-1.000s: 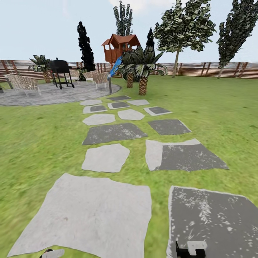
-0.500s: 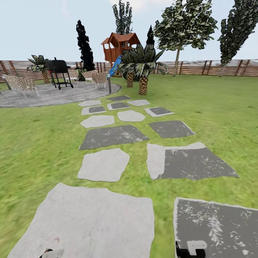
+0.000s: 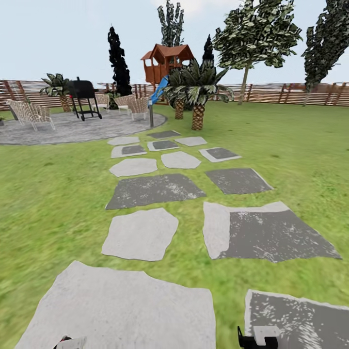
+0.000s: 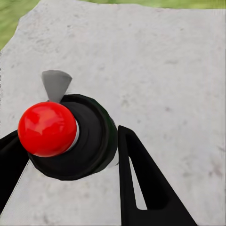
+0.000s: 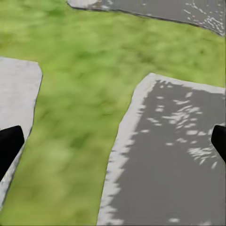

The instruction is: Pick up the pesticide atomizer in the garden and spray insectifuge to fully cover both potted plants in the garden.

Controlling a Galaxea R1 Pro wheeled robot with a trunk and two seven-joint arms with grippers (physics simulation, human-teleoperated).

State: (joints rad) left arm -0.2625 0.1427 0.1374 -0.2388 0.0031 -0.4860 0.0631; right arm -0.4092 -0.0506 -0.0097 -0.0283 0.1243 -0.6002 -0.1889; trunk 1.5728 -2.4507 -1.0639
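Lawn (image 3: 48, 203) path | left tool (image 4: 70, 155) grips atomizer (image 4: 66, 136) | right tool (image 5: 113, 141) spread

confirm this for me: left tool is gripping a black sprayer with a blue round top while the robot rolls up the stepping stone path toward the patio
Nearly right, but the top is red, not blue. The left wrist view shows the left tool closed around the black sprayer with a shiny red round top. The rest holds: the head view shows the stepping stone path leading toward the patio.

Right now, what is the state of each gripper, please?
Left gripper: shut on the atomizer with the red top.
Right gripper: open, holding nothing, above grass and stepping stones.
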